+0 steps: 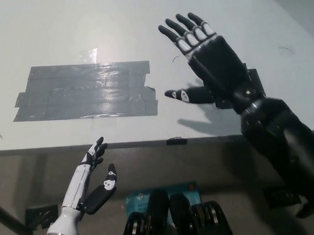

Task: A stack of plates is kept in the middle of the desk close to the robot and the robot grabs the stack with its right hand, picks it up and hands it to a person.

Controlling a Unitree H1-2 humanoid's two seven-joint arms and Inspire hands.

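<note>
No stack of plates shows anywhere on the desk. Right of the grey tape patch, the right hand hovers empty, fingers spread. The left hand rests below the tape, fingers apart. Likely hand-over finished or not begun; next needs plates.

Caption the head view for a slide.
Open black right hand over white desk beside grey tape patch; white left hand rests low.

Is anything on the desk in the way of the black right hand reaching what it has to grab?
Nothing visible blocks the right hand, open above the desk. No plates are in view; only a grey tape patch lies flat to its left. The left hand rests open below the desk edge.
</note>
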